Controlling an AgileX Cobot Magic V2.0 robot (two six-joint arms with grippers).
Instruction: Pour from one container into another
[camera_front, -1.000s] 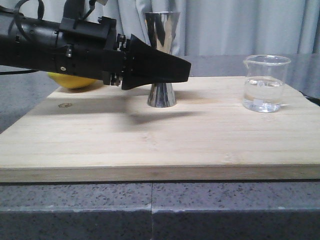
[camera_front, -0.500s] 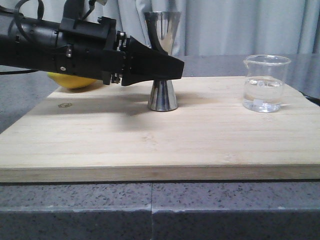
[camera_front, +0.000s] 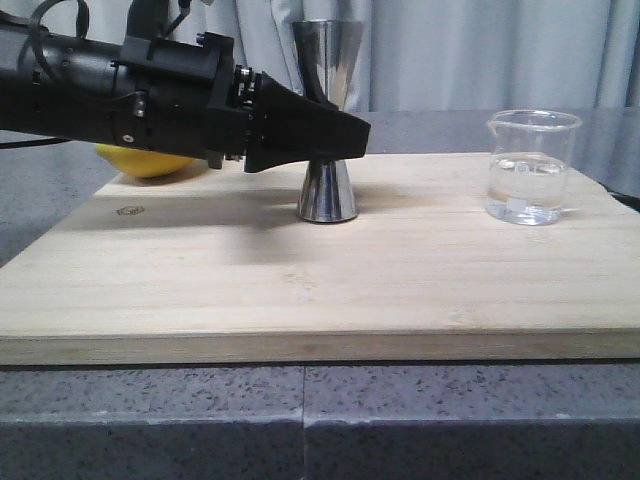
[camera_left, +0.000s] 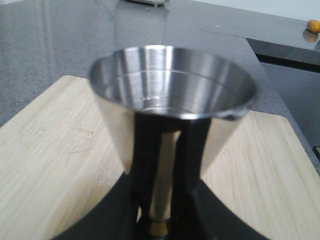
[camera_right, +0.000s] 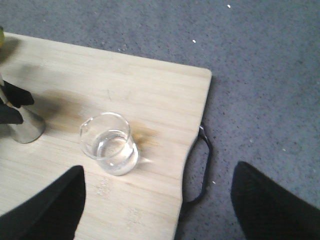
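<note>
Black left gripper (camera_front: 340, 135) reaching level, fingers (camera_left: 145, 165) clamped on steel jigger's (camera_front: 327, 120) waist

Shiny steel jigger (camera_front: 327, 120) (gold band at its waist), clear glass beaker (camera_front: 530, 166), pale striped bamboo board (camera_front: 300, 290), speckled grey surface (camera_front: 300, 420), yellow lemon (camera_front: 145, 162).

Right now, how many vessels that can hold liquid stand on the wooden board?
2. The steel jigger stands near the middle back of the board, with the left gripper at its waist. The glass beaker stands at the right. Others may be hidden behind the arm.
</note>
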